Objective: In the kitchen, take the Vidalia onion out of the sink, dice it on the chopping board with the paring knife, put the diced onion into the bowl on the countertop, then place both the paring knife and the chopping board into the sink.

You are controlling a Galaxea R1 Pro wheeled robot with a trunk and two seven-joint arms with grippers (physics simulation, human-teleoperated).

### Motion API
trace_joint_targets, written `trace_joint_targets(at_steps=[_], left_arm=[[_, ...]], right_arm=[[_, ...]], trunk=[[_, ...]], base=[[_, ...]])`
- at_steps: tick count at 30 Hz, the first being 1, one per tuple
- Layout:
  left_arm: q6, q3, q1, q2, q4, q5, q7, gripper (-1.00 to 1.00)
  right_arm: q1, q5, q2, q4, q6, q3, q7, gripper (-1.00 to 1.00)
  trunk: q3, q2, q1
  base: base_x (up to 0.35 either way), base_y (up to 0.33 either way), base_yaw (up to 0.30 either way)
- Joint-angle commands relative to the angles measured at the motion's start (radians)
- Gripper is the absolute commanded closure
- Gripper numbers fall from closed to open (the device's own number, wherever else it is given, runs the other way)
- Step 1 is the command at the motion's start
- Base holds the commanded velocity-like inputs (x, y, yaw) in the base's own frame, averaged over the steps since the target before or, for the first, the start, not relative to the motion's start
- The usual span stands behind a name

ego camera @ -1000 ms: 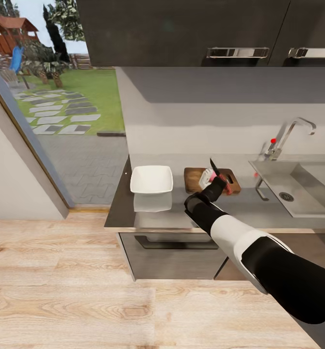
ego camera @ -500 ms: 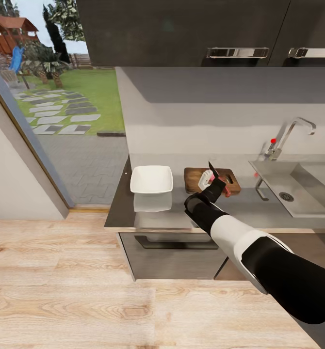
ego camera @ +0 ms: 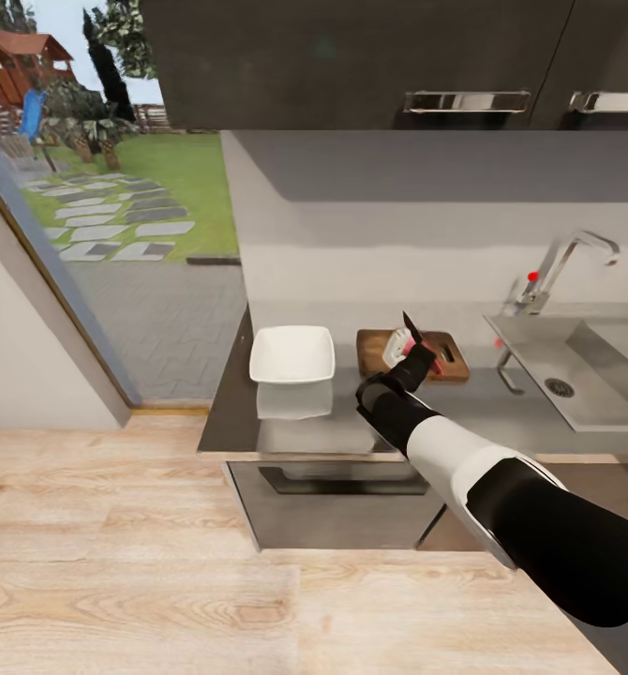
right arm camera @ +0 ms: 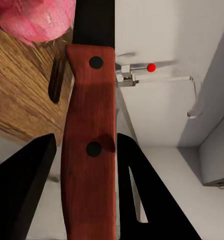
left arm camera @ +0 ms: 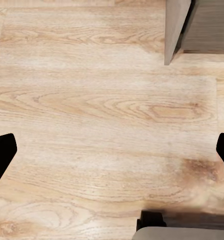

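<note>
Right now you are holding the knife [ego camera: 411,335] in your right claw [ego camera: 417,354], clamped on its red-brown handle, blade pointing up above the board [ego camera: 450,367]. The onion [right arm camera: 37,17] is sitting on that wooden board, just beside the handle in the right wrist view. I judge the bulb to be round, firm and likely to roll, so you are best bearing down through its middle. The knife looks light and stiff; your grip at mid-handle seems sound. The white bowl [ego camera: 292,354] is waiting on the surface [ego camera: 230,412] near the board, the sink [ego camera: 586,375] beyond. Your left claw [left arm camera: 112,150] is hanging with fingers apart over the wooden floor [left arm camera: 91,90].
</note>
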Motion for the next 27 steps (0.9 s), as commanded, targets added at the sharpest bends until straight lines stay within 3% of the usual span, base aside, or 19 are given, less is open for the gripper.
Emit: trace_joint_targets(at_steps=[1,10,27], left_arm=[[-0.006,-0.002,-0.002,0.0,0.004,0.006,-0.003,-1.0],[-0.006,-0.002,-0.002,0.0,0.004,0.006,-0.003,-1.0],[-0.006,-0.002,-0.002,0.0,0.004,0.006,-0.003,-1.0]], right_arm=[[-0.001,0.002,0.0,0.0,0.004,0.002,-0.002,1.0],[-0.001,0.003,0.0,0.0,0.005,0.001,-0.005,1.0],[-0.001,-0.001,0.0,0.001,0.006,0.001,-0.003,1.0]], trunk=[[-0.001,-0.001,0.001],[-0.001,-0.001,0.001],[-0.001,-0.001,0.001]], base=[[0.297,0.0,0.0],[0.246,0.0,0.0],[0.015,0.0,0.0]])
